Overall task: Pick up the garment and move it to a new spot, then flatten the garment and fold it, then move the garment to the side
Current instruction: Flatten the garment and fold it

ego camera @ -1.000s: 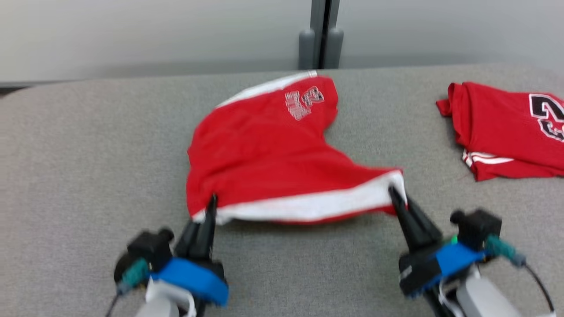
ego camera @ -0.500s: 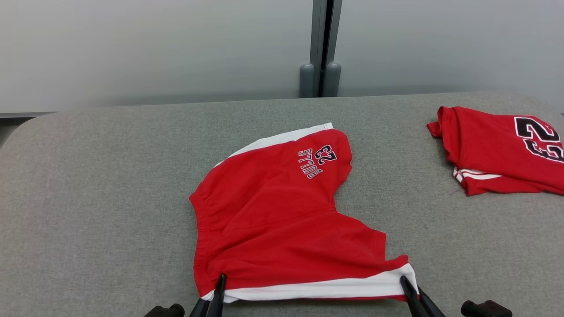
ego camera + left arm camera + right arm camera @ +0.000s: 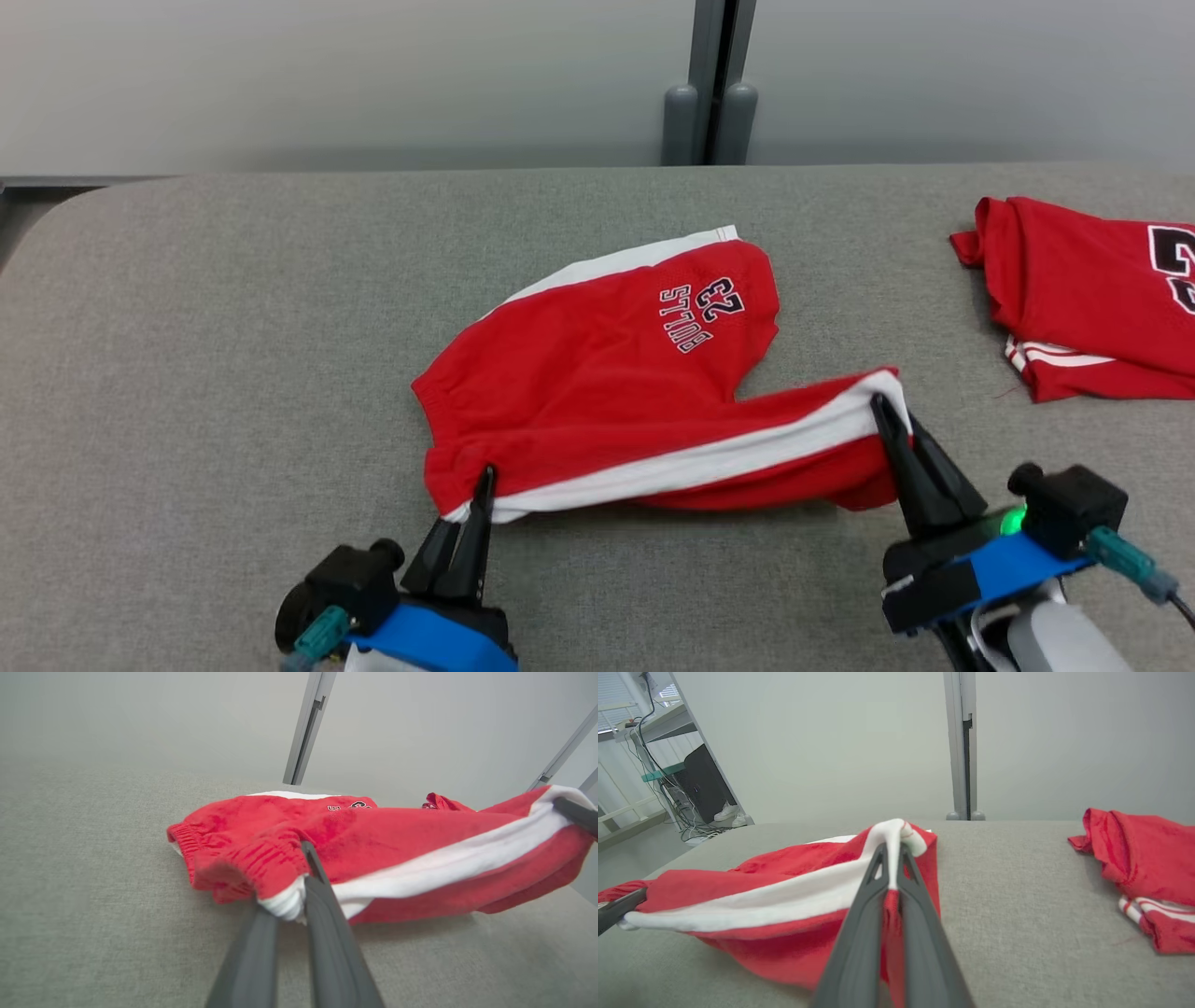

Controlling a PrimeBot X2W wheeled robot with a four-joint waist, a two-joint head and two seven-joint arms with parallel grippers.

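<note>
We have held up the near striped edge since a moment ago. The shorts lie mid-table, the left gripper clamped on the waistband corner and the right gripper on the hem. The cloth looks light and limp, so we hold the corners taut.

The garment is red with a white side stripe and black lettering, the tabletop grey.

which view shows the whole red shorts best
Head view: the red shorts lie fully in frame, print included. Left wrist view gives the waistband corner and stripe; right wrist view, the pinched leg hem.
</note>
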